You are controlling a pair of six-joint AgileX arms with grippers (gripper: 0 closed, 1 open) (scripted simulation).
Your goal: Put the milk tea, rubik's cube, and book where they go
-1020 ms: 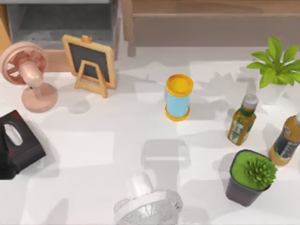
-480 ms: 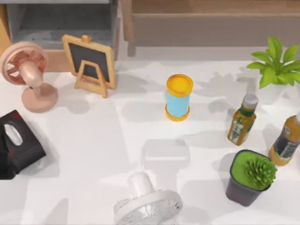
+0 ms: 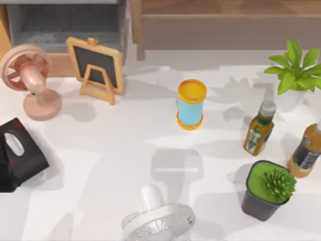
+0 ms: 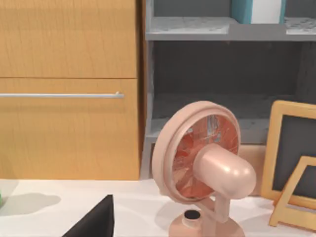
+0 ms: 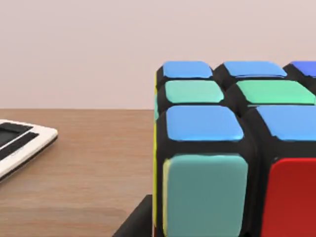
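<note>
The rubik's cube sits very close in the right wrist view, on a brown wooden surface. It has a black frame, with blue, green, teal and red stickers facing me. A dark part of my right gripper shows by the cube's lower edge. In the left wrist view, a teal and white book stands upright on the upper grey shelf. I cannot tell which container on the table is the milk tea.
On the white table stand a pink fan, a small chalkboard easel, a blue can with a yellow lid, two brown bottles, two potted plants, a white fan and a black box. A white and black flat object lies near the cube.
Shadows on the table have shifted. Nothing on the table has moved.
</note>
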